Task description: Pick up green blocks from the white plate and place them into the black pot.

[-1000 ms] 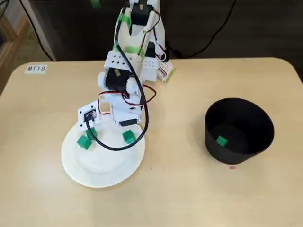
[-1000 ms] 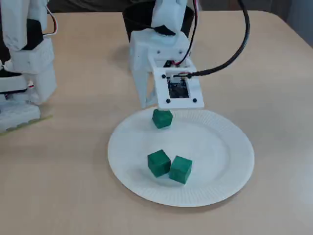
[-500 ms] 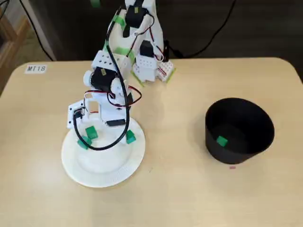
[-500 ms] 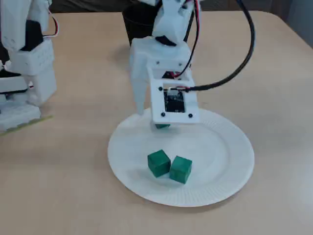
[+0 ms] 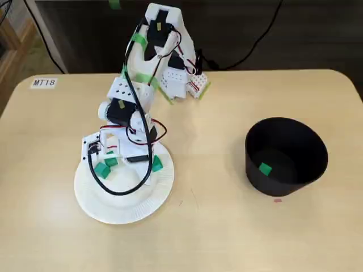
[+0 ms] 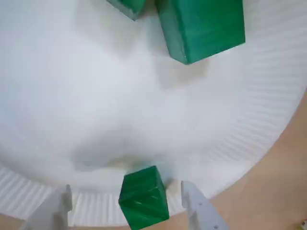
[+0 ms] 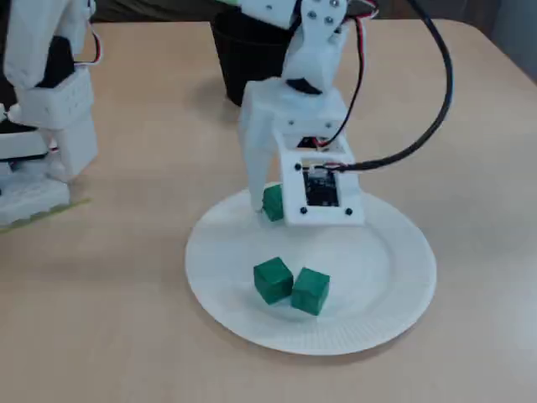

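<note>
A white paper plate (image 5: 122, 207) (image 7: 386, 302) (image 6: 96, 96) carries three green blocks. Two of them lie side by side (image 7: 273, 280) (image 7: 310, 290) (image 5: 102, 170) (image 5: 111, 162); in the wrist view they sit at the top (image 6: 201, 26) (image 6: 125, 5). The third green block (image 7: 271, 201) (image 5: 156, 164) (image 6: 143, 201) rests by the plate's rim. My gripper (image 7: 277, 206) (image 5: 152, 163) (image 6: 125, 188) is low over the plate and open, one finger (image 6: 53, 211) on each side of that block with gaps to both. The black pot (image 5: 286, 156) (image 7: 247, 50) holds one green block (image 5: 265, 168).
The arm's white base (image 5: 181, 85) (image 7: 42, 109) stands at the table's back edge. A black cable (image 7: 419, 126) loops from the wrist over the plate. A label reading MT18 (image 5: 43, 83) lies at the table corner.
The gripper has come down onto the plate's rim and now straddles the lone green block. The three blocks on the plate have stayed put.
</note>
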You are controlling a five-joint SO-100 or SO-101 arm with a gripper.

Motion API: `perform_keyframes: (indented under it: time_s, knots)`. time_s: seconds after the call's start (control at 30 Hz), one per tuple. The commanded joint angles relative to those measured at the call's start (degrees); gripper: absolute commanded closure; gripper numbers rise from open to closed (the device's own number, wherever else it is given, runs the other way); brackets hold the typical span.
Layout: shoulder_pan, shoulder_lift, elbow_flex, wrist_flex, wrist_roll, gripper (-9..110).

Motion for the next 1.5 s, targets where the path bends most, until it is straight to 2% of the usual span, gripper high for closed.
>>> perform_keyframes:
  time_s: [0.0, 0.43, 0.53, 0.6, 0.9, 1.13, 1.3, 1.47]
  knots:
    - [-1.05, 0.44, -2.11, 0.35, 0.53, 70]
    - [-1.85, -3.08, -1.85, 0.26, 1.85, 74]
    - [-1.85, -4.39, -2.37, -0.18, 3.16, 85]
    - [-1.85, -6.33, -3.43, 0.09, 5.27, 104]
    - [-1.41, -3.52, -4.75, -0.09, 4.57, 104]
    - [0.09, 7.91, -12.74, -0.26, 11.43, 104]
    - [-7.47, 15.38, -19.34, 0.00, 18.98, 104]
    - [-21.01, 22.85, -19.95, -0.18, 28.65, 104]
